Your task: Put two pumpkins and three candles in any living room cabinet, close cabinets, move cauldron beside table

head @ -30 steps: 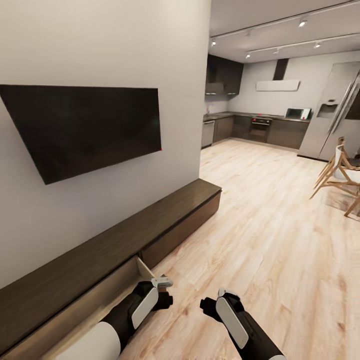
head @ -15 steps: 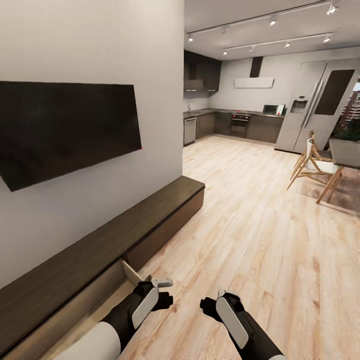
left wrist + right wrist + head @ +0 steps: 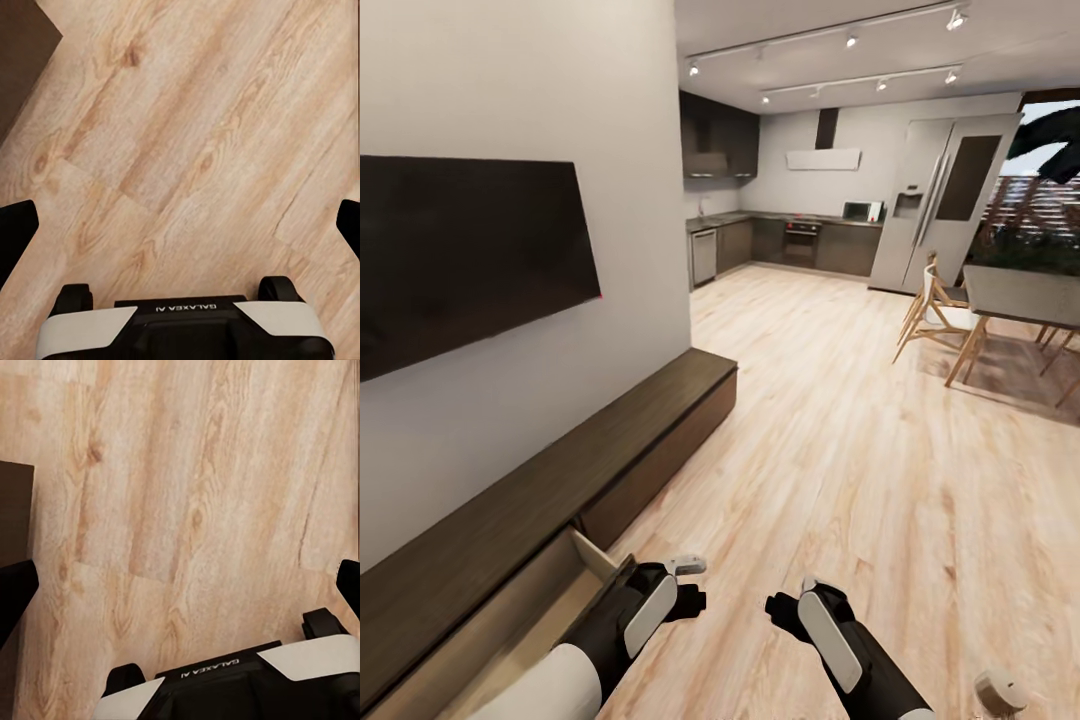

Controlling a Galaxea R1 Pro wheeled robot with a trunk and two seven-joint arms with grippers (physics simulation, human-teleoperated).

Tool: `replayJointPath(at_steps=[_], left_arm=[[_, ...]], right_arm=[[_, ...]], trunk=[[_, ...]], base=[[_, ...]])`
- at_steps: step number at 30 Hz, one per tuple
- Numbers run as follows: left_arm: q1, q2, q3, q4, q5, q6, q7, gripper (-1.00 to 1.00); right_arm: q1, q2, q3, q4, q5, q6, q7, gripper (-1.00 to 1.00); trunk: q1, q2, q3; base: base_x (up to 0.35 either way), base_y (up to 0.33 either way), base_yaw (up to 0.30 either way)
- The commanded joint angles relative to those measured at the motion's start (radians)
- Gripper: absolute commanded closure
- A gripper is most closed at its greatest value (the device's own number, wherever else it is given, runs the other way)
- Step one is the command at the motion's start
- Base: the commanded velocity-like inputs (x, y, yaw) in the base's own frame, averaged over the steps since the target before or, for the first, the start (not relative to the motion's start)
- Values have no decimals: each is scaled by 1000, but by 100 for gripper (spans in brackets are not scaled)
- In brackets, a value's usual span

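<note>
Along the wall at left, long dark-brown cabinet (image 3: pixel 560 470) with one drawer (image 3: pixel 510 620) pulled out, pale inside showing. Over bare wood floor (image 3: pixel 840 450), left tool (image 3: pixel 695 585) and right tool (image 3: pixel 780 610), both spread wide, holding nothing. Near the lower right corner, small beige candle (image 3: pixel 1000 692) on the floor.

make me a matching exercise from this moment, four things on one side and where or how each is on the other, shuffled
Things:
1. cabinet drawer
2. television
3. dining table
4. left gripper

Places or states:
A. hung on the white wall above the long cabinet
B. pulled open, pale inside showing, beside the left arm
C. fingers spread wide over bare wood floor
D. at the far right, wooden chairs around it

Pairs: 1-B, 2-A, 3-D, 4-C
</note>
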Motion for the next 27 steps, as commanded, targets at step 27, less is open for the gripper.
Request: replayJointPath(at_steps=[27], left_arm=[[-1, 1, -9, -2, 8, 2, 10, -100]], right_arm=[[-1, -2, -3, 1, -69, 1, -7, -100]], trunk=[[0, -1, -28]], base=[[0, -106, -233]])
